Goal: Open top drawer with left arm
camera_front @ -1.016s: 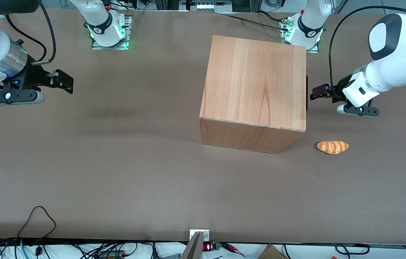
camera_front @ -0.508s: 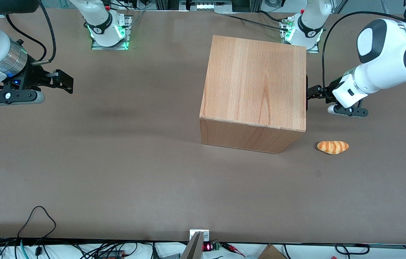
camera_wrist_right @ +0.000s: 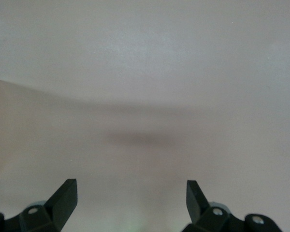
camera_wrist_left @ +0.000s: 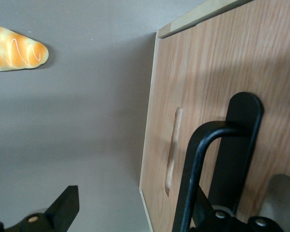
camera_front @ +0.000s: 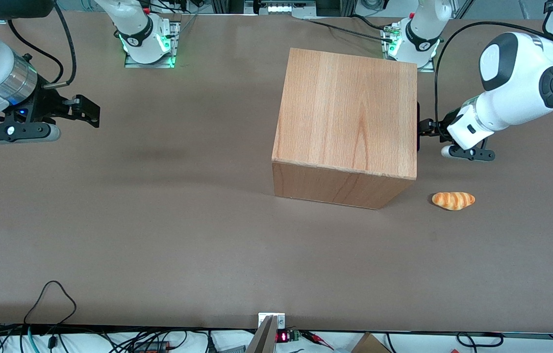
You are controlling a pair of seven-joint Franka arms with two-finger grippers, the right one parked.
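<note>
Stretching under everything, the table (camera_front: 159, 220): broad, brown and matte.
Cabinet (camera_front: 350, 113): a big light-wood box standing toward the working arm's end of the table, with its plain top facing up. Its drawer face is turned to the left arm.
Left arm (camera_front: 516, 93): white with black joint caps, bent low, its wrist pointing at the cabinet's drawer face.
Top drawer (camera_wrist_left: 275, 121): pushed in. The wrist view shows its wooden front panel close up, and from the front only its handle peeks past the cabinet's edge.
Handle (camera_wrist_left: 244, 135): a slim black bar on that front panel, seen as a dark sliver (camera_front: 418, 127) hugging the cabinet's edge in the front view.
Gripper (camera_front: 426, 128): right up at the handle, just beside the cabinet's face. In the wrist view (camera_wrist_left: 131, 193) the jaws stand wide, one finger (camera_wrist_left: 63, 208) out over bare table and the other partly hidden by the black handle itself. I cannot tell whether it touches the bar.
Bread roll (camera_front: 453, 200): golden and striped, lying on the table near the cabinet's corner, nearer the front camera than the gripper and apart from it.
</note>
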